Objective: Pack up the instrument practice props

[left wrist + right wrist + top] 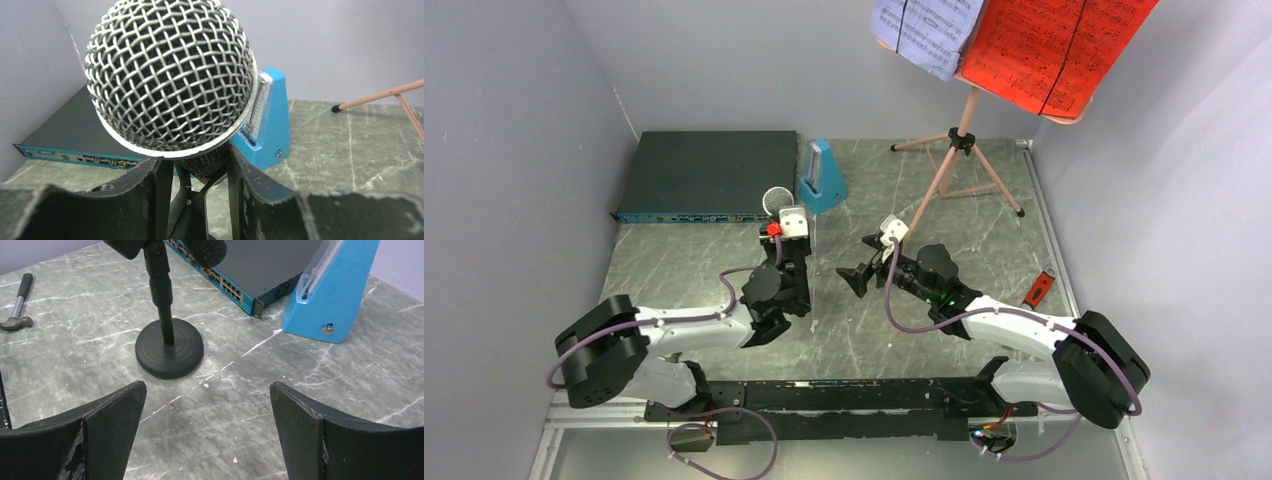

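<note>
Left fingers (pixel 252 197) grip the microphone (pixel 170 75) neck; right fingers (pixel 107 427) spread wide.

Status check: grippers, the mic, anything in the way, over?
Left gripper shut on microphone, its base on the table. Right gripper open, empty. Blue metronome close behind the mic, black box beside it.
</note>
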Available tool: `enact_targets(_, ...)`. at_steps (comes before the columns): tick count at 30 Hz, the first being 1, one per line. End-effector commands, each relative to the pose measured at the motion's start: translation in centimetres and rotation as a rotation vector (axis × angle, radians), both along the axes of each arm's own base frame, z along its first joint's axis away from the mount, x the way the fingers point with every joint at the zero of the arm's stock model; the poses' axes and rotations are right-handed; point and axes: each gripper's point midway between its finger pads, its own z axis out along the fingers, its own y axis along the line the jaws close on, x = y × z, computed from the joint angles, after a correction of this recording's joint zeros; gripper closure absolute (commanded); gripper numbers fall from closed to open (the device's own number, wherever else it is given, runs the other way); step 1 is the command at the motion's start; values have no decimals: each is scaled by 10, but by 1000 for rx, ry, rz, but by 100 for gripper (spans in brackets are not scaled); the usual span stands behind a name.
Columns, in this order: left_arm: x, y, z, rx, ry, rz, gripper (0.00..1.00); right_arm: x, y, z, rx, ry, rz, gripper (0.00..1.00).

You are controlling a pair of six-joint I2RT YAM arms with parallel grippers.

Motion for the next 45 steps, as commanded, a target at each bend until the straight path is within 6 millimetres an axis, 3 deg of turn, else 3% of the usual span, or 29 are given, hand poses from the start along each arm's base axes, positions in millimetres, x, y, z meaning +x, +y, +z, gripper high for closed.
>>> enact_targets(1,-14,12,36,-128,-19,-21,65,6,12,35,70,-95,6,0)
enact_targets(5,-25,2,18,-165,111,-168,49,6,18,35,75,-97,15,0)
enact_targets(8,-31,5,15,-204,128,-204,41,5,23,36,74,-99,23,0)
enact_targets(13,-36,6,5,-180,172,-229,37,3,29,36,73,-101,33,0)
enact_targets(17,-39,3,7,-169,198,-260,27,-3,35,39,67,-114,46,0)
enact_targets(25,-53,4,29,-108,250,-356,14,-15,60,50,90,-183,30,0)
enact_targets(30,-65,3,58,-56,280,-448,14,-16,84,66,130,-257,-25,0)
enact_targets(36,-79,4,92,-2,276,-548,12,-16,119,69,147,-318,-79,0)
enact_targets(45,-86,8,123,15,205,-602,11,-17,154,75,138,-432,-185,1)
